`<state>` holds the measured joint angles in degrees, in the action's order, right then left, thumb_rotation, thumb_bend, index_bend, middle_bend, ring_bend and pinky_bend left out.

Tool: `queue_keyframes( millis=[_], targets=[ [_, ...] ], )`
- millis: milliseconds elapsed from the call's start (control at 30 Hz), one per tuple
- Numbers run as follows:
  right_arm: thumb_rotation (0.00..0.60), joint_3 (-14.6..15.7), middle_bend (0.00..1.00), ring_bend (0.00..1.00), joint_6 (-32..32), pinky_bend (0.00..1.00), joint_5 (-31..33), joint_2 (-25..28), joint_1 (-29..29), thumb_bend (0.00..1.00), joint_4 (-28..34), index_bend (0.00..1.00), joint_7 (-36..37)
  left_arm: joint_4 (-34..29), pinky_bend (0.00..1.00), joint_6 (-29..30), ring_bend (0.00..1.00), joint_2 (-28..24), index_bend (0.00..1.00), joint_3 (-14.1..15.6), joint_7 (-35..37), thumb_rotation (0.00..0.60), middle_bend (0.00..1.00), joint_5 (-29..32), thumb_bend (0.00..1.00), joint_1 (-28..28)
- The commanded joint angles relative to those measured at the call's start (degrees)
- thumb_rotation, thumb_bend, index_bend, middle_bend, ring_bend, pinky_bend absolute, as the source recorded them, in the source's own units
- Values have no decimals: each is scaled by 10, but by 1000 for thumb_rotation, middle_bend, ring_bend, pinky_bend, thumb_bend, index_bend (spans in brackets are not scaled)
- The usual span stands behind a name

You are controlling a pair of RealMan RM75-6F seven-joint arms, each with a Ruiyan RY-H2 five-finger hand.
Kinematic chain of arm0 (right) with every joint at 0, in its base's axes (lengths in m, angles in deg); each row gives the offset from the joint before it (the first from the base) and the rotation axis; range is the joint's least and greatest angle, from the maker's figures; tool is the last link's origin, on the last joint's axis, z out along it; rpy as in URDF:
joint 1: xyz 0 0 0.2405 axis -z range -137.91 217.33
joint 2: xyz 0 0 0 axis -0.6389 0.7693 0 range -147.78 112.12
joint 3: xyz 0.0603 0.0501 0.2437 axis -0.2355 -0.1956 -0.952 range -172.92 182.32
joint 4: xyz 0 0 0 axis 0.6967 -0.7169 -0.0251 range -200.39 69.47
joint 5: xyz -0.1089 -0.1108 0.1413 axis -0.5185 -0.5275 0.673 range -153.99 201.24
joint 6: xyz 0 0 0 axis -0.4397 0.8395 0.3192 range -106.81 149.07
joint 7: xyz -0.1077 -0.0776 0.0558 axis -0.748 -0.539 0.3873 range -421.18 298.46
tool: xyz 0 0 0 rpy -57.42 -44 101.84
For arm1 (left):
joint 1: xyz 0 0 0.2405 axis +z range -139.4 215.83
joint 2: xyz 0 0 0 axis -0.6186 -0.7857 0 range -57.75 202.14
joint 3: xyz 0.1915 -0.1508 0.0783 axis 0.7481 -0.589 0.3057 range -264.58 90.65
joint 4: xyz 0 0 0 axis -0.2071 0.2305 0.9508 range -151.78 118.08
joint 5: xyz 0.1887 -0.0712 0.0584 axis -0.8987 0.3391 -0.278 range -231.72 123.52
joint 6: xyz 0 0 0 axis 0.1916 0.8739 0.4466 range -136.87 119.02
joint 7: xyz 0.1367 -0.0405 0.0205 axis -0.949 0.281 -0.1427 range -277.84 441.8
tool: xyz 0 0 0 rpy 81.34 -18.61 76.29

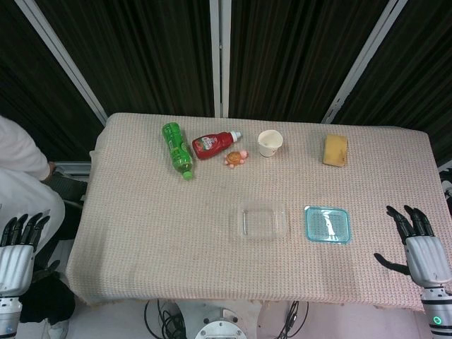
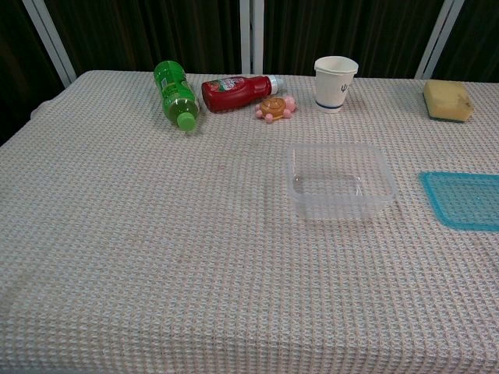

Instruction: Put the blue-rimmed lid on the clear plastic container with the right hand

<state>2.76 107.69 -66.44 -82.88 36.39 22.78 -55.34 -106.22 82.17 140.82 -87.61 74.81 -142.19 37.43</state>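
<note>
The blue-rimmed lid (image 1: 328,224) lies flat on the desk (image 1: 155,219), around the middle of its depth and toward the right side, with nothing holding it. The clear container (image 1: 263,221) sits just to the left of the lid, uncovered, with a narrow strip of cloth between the two. The right robot hand (image 1: 418,244) hovers over the desk's right front corner, to the right of the lid and apart from it, its fingers spread and holding nothing. The left robot hand (image 1: 18,244) hangs off the desk's left side, well apart from the lid and the container, its fingers also apart and empty. Neither robot hand shows in the chest view. Along the far side of the desk lie a green bottle (image 1: 176,150) and a red ketchup bottle (image 1: 213,145), both on their sides, with a small turtle toy (image 1: 236,157) just beside the ketchup bottle, then an upright paper cup (image 1: 270,143), and a yellow sponge (image 1: 335,150) farther right.
</note>
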Motion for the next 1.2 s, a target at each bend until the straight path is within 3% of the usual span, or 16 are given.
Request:
queue_keyframes(
  millis=[33,300,567,833,1200],
  targets=[
    [600,-5,185,24,-8,50,4,2,-7,31,9,47,-5,-2,0,-8,0,-2,117,-5,-4,600,77,8,0,-3],
    [600,5,185,24,-51,50,16,17,-19,25,48,33,-21,-6,0,-18,0,-1,118,-7,-10,600,77,11,0,-8],
    [600,6,94,0,-208,11,111,15,-77,0,94,0,-79,0,0,-22,0,4,117,-2,-5,600,77,7,0,-8],
    [600,-25,49,0,-329,0,214,-36,-150,0,36,0,-107,11,0,-35,0,10,118,-2,7,600,77,10,0,-13],
    [600,-34,58,0,-381,0,255,-78,-202,0,-15,0,-145,13,0,-50,0,9,117,-4,8,600,77,17,0,-19]
  ],
)
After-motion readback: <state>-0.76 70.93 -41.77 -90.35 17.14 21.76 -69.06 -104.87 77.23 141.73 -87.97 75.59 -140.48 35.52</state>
